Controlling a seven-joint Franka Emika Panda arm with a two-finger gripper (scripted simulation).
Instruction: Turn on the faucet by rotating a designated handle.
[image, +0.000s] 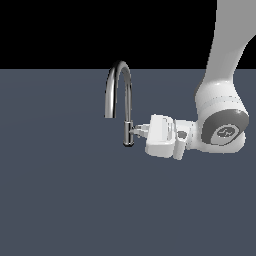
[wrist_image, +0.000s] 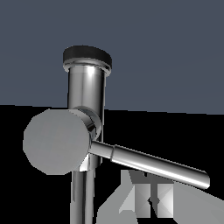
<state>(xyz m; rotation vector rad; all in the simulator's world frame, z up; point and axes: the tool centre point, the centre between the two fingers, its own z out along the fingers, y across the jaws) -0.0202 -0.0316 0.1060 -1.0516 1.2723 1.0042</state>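
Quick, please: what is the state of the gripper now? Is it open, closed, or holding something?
Gripper: at the handle of the faucet; open or shut cannot be told, and no grasp is visible.

The tall arched chrome faucet (image: 120, 90) looks like polished metal, glossy with bright streaked reflections. Its slim chrome lever handle (wrist_image: 153, 165) has the same mirror-like sheen, and its round end cap looks duller grey. The dark base ring (wrist_image: 87, 55) looks matt. The white claw (image: 136, 131) looks like smooth plastic. The slate-blue surface (image: 60, 200) is flat and matt.
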